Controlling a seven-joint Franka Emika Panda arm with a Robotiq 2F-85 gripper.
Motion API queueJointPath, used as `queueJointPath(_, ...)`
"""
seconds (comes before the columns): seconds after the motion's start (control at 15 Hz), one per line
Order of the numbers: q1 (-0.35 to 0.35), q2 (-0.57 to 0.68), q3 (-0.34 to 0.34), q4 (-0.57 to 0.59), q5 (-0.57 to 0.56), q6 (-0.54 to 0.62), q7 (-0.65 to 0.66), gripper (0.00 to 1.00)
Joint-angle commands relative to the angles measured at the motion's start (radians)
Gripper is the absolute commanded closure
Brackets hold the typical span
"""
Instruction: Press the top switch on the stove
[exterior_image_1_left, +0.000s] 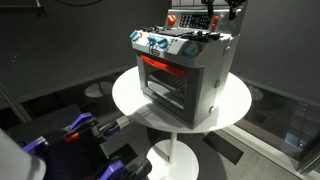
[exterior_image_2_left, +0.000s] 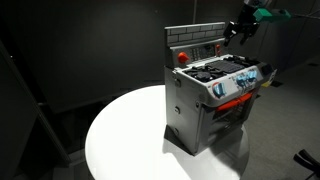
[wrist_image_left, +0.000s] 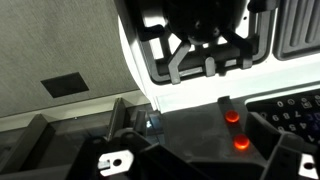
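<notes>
Hovering over the rear of the stove (exterior_image_1_left: 185, 70), the gripper (exterior_image_2_left: 243, 26) appears, judging by the wrist view, to have its jaws spread and nothing held, probably so one fingertip can do the pressing. Near it rises the dark back panel (exterior_image_2_left: 195, 42) with a red switch (exterior_image_2_left: 182, 57). The stove sits on a round white table (exterior_image_1_left: 130, 100), its panel reachable from above.

No words, brand or sign can be read in any view, only some digits on the back panel's keypad in the wrist view. On the stove (exterior_image_1_left: 185, 75), the blue-white knobs (exterior_image_1_left: 160, 43) and the raised dark back panel (exterior_image_2_left: 195, 40) above them may carry other small markings, but these are too small and blurred to read.
</notes>
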Motion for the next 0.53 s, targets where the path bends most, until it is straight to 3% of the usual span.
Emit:
queueJointPath(0.0, 0.006, 0.023, -0.004, 0.053, -0.006, -0.049, 0.035, 0.00)
queueJointPath(0.47, 0.007, 0.031, -0.005, 0.065, -0.007, -0.056, 0.039, 0.00)
